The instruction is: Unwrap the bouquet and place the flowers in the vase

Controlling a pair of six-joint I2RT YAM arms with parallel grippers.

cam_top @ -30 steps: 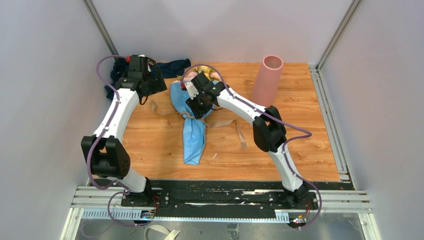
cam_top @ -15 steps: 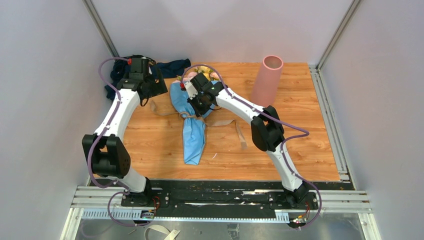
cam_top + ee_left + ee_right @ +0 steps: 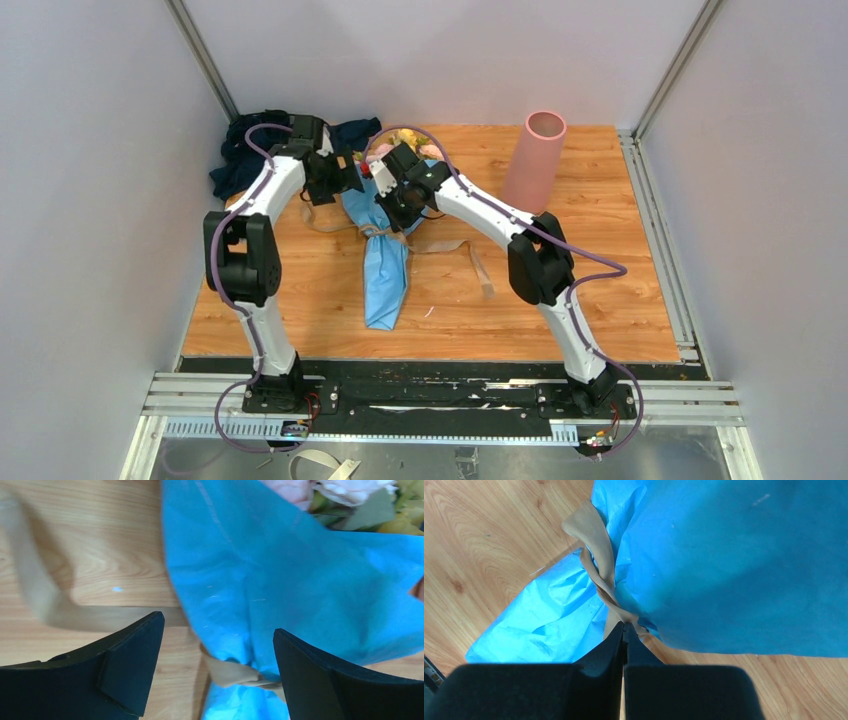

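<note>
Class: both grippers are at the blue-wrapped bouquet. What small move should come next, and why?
Probably the right gripper should draw back gently, tugging the tan ribbon loose. It is shut right where the ribbon is tied and seems to pinch a strand. The blue paper is tied closed, and the left gripper hangs open above it.

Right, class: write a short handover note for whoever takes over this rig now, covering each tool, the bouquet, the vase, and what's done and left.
Left tool: open, over the bouquet, holding nothing.
Right tool: shut at the ribbon knot, apparently pinching a strand.
The bouquet lies on the table, wrapped and tied.
Vase: upright, far right, empty-looking.
Done: nothing yet.
Left: untie, unwrap, move flowers into the vase.
</note>
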